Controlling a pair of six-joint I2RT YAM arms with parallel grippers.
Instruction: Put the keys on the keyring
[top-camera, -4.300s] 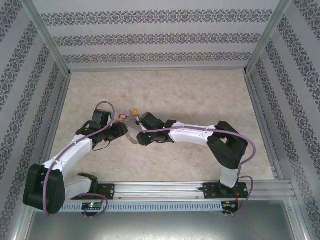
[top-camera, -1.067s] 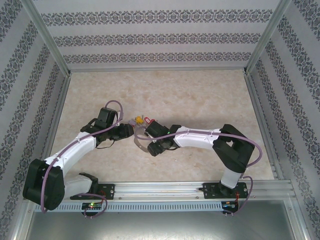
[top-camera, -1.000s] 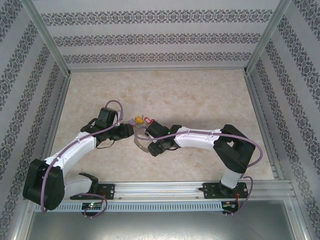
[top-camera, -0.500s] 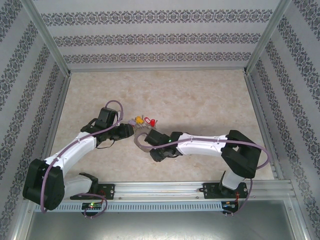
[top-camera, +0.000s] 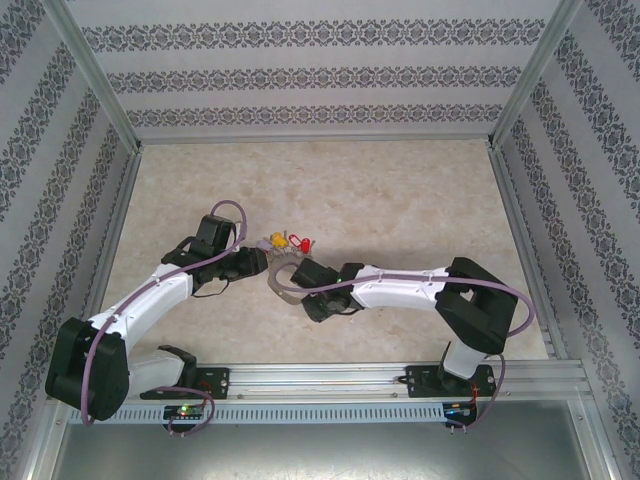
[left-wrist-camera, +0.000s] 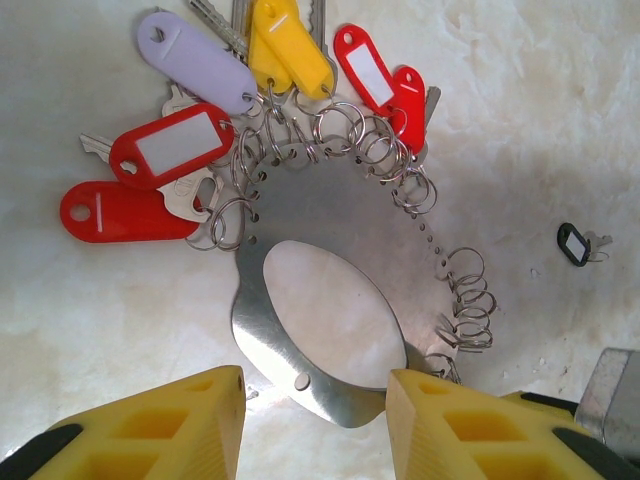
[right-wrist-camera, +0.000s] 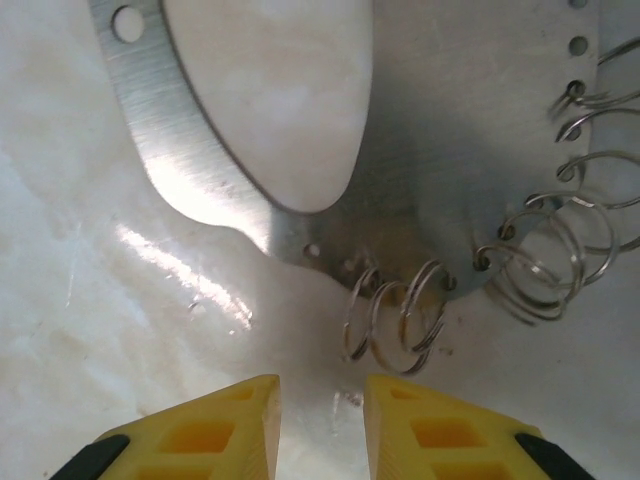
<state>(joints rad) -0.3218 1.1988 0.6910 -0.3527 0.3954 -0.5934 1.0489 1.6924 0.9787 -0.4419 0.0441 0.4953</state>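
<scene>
Well, from the top view the two arms meet near the middle of the bench (top-camera: 400, 200). The left hand (top-camera: 262, 268) comes in from 9 o'clock and the right hand (top-camera: 297, 281) from 3 o'clock. The keyring (top-camera: 277, 288) lies between them, with its coloured tags (top-camera: 286, 240) fanned out at 12 o'clock.

From the left wrist, the left hand (left-wrist-camera: 315, 420) sits at 6 o'clock, its fingers (left-wrist-camera: 170, 420) apart on either side of the near tip of the keyring (left-wrist-camera: 340, 205). One finger only overlaps the metal edge in the view, and a sliver of bench shows beside the other. It has no grip on the plate and is only held above it. The key (left-wrist-camera: 573, 243) with the black tag lies alone on the bench at 3 o'clock, well apart from the keyring, with no finger near it.

From the right wrist, the right hand (right-wrist-camera: 320, 420) sits at 6 o'clock with its fingers drawn close, leaving a narrow gap with nothing in it that I can see. The small split rings (right-wrist-camera: 395, 320) on the edge of the keyring (right-wrist-camera: 450, 120) lie just beyond, toward 1 o'clock.

My worry is that the right hand is working at the rings with no key in it. If it pinches or pushes those springy loops, they may skid out. Since the left hand isn't holding the plate, it could slide or turn and the lined-up hole would be lost. The key is thin and flat on a slick bench, so picking it up could easily go wrong too.
</scene>
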